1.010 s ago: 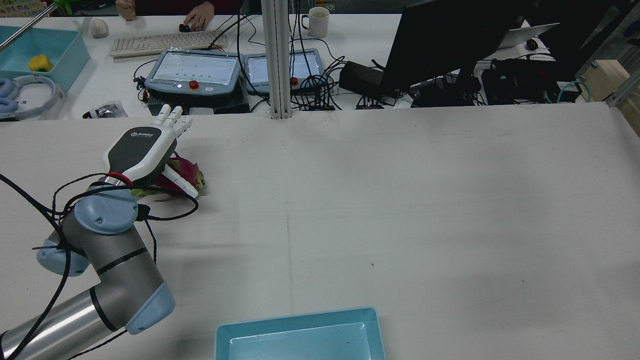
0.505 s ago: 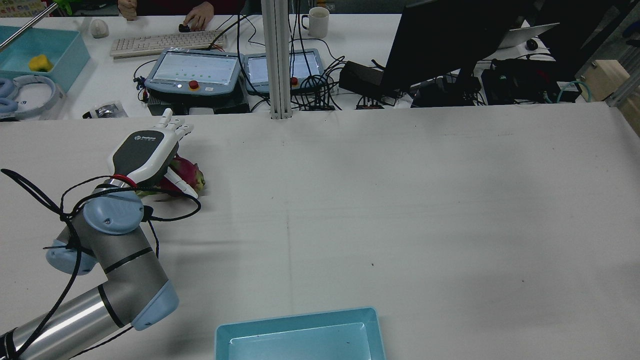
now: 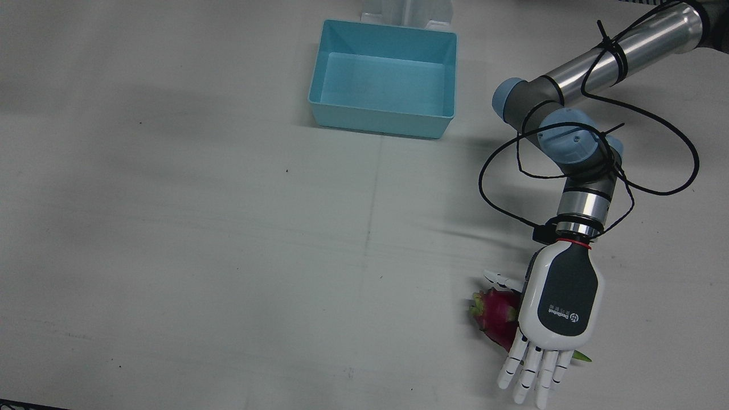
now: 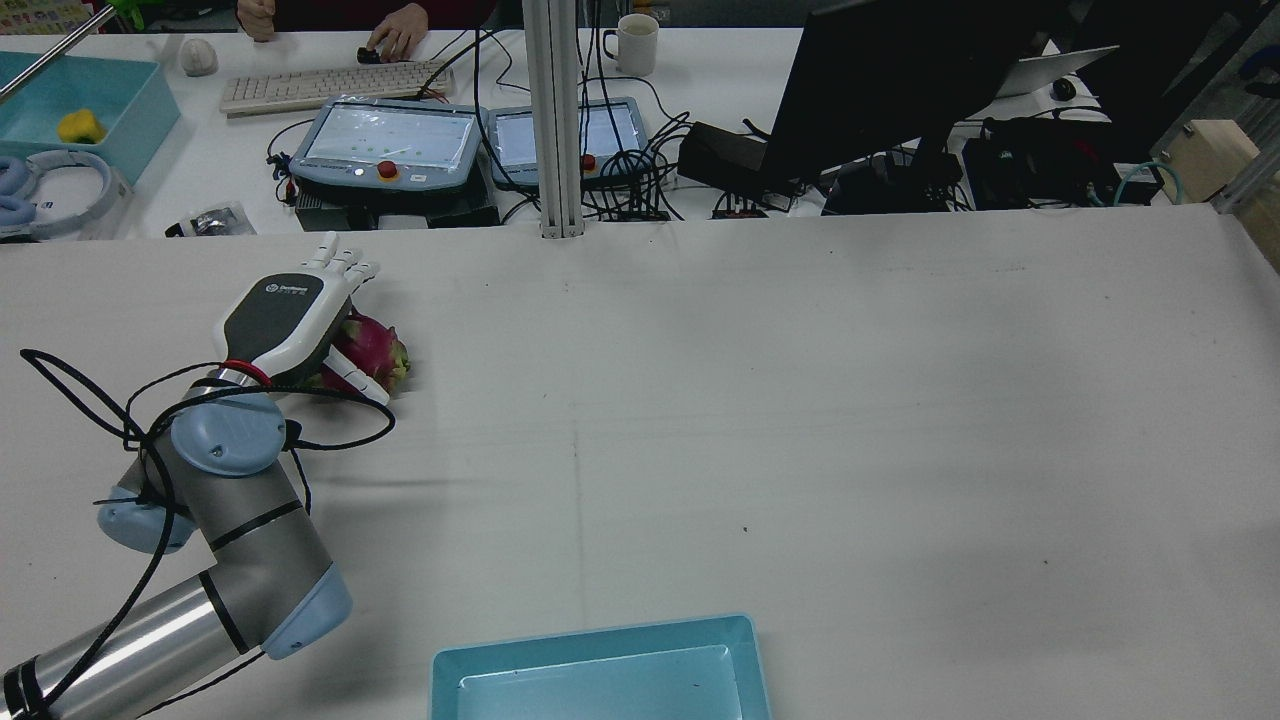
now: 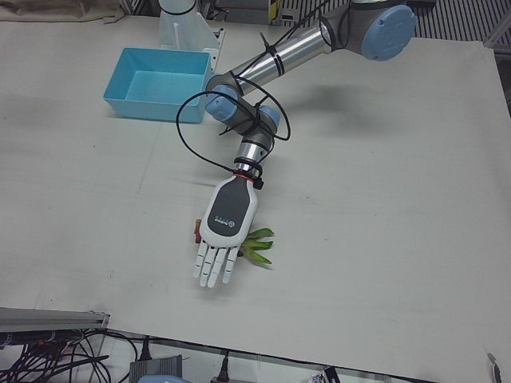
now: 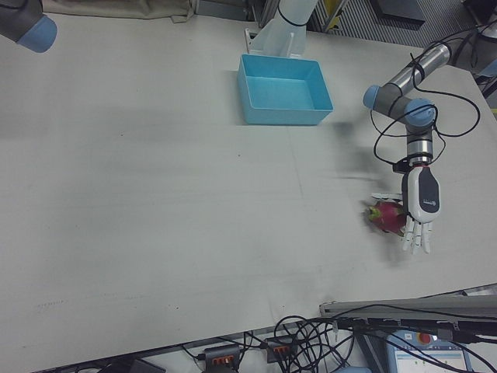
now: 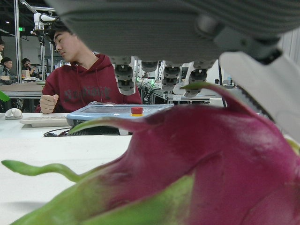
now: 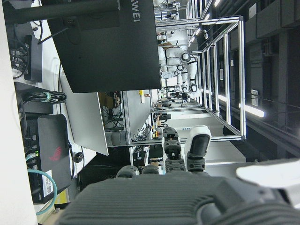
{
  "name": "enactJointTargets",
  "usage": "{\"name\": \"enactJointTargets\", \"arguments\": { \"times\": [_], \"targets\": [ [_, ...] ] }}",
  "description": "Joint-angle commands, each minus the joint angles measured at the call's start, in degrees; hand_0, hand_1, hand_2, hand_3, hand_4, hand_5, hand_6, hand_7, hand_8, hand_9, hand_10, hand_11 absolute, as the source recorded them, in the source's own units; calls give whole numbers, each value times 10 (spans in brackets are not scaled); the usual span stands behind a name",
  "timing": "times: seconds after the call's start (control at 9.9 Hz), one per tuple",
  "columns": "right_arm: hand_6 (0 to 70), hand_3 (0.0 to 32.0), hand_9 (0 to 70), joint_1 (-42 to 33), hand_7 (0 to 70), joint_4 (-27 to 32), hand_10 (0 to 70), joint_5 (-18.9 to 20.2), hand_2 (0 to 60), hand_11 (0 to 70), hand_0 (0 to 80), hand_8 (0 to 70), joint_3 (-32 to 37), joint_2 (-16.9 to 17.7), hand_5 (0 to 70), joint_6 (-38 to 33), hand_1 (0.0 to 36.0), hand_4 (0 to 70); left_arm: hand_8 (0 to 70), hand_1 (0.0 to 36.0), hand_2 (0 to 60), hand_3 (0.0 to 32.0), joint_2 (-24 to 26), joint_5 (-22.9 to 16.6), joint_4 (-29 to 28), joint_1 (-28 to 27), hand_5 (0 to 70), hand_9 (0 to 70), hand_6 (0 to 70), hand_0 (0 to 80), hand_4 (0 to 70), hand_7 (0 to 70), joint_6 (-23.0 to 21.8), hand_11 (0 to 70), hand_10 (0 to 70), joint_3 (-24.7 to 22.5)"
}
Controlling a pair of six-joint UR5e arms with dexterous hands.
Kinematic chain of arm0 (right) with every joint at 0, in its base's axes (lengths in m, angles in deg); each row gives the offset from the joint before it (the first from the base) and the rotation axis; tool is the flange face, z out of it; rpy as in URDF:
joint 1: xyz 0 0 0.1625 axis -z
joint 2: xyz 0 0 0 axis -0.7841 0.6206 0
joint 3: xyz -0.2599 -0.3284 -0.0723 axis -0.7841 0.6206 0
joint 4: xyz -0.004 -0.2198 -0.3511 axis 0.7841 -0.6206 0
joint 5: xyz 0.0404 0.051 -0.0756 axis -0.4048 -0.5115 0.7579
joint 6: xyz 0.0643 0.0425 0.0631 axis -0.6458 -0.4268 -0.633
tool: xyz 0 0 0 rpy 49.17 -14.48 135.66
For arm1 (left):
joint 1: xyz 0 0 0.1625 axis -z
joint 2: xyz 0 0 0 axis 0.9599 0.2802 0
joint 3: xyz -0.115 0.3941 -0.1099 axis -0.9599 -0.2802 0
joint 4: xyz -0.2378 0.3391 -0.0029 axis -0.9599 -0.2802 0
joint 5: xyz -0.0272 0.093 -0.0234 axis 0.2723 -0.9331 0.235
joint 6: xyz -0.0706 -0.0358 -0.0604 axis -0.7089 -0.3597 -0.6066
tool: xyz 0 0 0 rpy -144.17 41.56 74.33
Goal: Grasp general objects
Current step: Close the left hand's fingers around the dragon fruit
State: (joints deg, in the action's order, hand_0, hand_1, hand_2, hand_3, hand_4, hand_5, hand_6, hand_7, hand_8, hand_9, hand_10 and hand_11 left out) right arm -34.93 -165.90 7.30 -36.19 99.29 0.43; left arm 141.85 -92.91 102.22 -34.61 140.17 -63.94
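Hovering palm-down over dragon fruit (image 3: 496,316) near desk (image 3: 228,228) edge, left hand (image 3: 561,307) spread, fingers (image 3: 535,370) straight, holding nothing. Advice: lower squarely, wrap fingers under fruit's far side, thumb opposite. Right hand (image 8: 187,197) off desk, state unclear.

Your dragon fruit (image 3: 496,316) lies on its side, lower right of the front view: magenta skin, green-tipped scales, leafy green end (image 5: 257,244) pointing right in the left-front view.
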Motion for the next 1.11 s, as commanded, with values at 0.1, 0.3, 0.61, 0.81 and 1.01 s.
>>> {"name": "enactJointTargets", "arguments": {
  "times": [0.1, 0.3, 0.61, 0.81, 1.01],
  "targets": [
    [0, 0, 0, 0, 0, -1, 0, 0, 0, 0, 0, 0, 0, 0, 0, 0, 0, 0, 44, 192, 44, 0, 0, 11, -8, 0, 94, 6, 79, 526, 41, 103, 20, 97, 56, 6],
    [0, 0, 0, 0, 0, 0, 0, 0, 0, 0, 0, 0, 0, 0, 0, 0, 0, 0, 61, 193, 58, 0, 0, 12, -8, 0, 104, 8, 80, 530, 92, 111, 21, 111, 66, 6],
    [0, 0, 0, 0, 0, 0, 0, 0, 0, 0, 0, 0, 0, 0, 0, 0, 0, 0, 64, 193, 497, 0, -4, 12, -21, 0, 389, 18, 72, 477, 700, 164, 21, 80, 57, 7],
    [0, 0, 0, 0, 0, 0, 0, 0, 0, 0, 0, 0, 0, 1, 0, 0, 0, 0, 93, 157, 442, 0, -5, 12, -24, 1, 491, 19, 99, 469, 700, 168, 23, 55, 42, 10],
    [0, 0, 0, 0, 0, 0, 0, 0, 0, 0, 0, 0, 0, 0, 0, 0, 0, 0, 179, 136, 412, 0, -4, 12, -31, 3, 491, 67, 205, 468, 700, 259, 29, 109, 80, 10]
  ]
}}
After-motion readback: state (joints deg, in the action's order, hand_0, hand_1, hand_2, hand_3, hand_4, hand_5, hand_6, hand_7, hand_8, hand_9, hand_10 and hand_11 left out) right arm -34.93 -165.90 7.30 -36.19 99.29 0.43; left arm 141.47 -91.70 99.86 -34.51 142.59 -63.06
